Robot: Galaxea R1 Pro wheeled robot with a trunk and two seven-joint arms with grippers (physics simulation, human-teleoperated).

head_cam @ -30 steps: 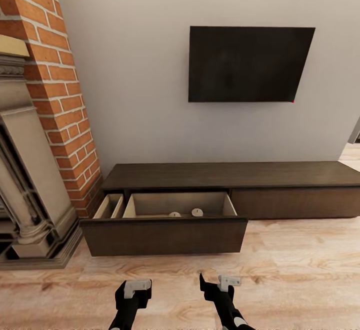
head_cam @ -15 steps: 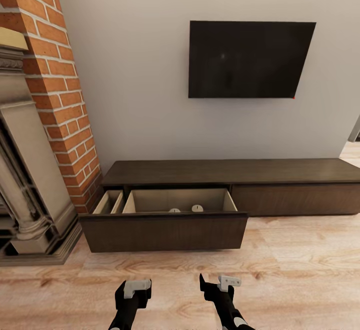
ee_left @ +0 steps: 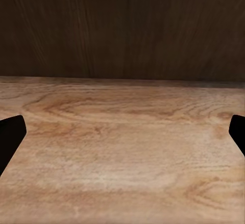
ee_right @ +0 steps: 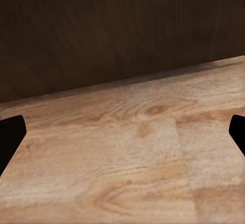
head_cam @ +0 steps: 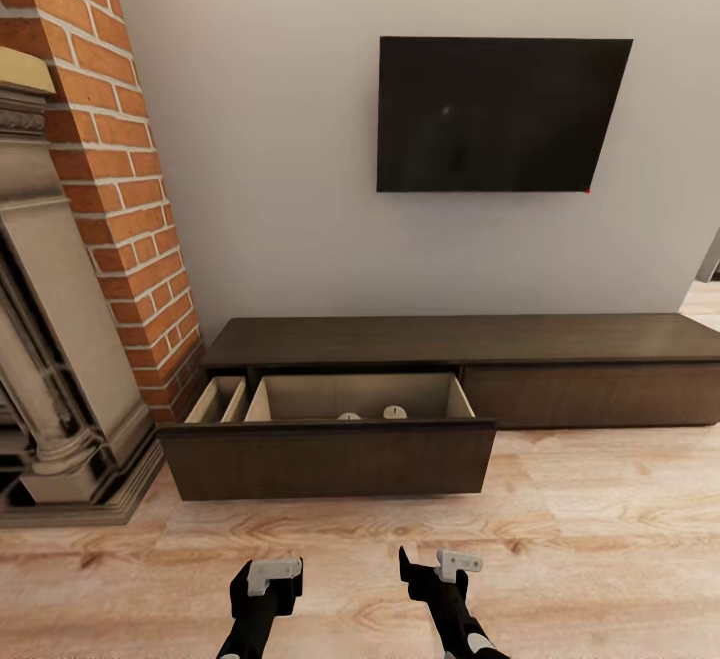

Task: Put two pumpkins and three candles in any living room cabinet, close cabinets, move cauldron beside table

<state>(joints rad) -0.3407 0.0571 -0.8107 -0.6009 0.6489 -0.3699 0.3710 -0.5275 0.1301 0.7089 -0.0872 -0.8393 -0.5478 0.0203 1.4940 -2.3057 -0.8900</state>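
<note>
1. The robot was facing the long dark-brown cabinet (head_cam: 470,344) that sat against the pale wall, under a black TV (head_cam: 500,114).
2. The cabinet's left drawer (head_cam: 330,454) was pulled out over the wood floor (head_cam: 600,539), with its light interior showing. The front panel to its right was shut flush.
3. Two small round things, probably candles (head_cam: 395,412), sat at the bottom of the open drawer near the front panel. From the head view only their pale tops peeked over the front, one just beside the other. Too small to say more.
4. A narrower compartment (head_cam: 220,401) showed at the drawer's left end, next to the brick fireplace (head_cam: 90,239).
5. Left gripper (ee_left: 122,137) hung low over the floor, short of the drawer front, fingers spread wide with nothing between them. In its wrist view the black fingertips (ee_left: 10,137) sat at opposite edges, with floorboards and the dark drawer front ahead.
6. Right gripper (ee_right: 122,137) was the same deal: fingers wide apart, empty, over bare floor, just beside the left one and facing the dark panel.
</note>
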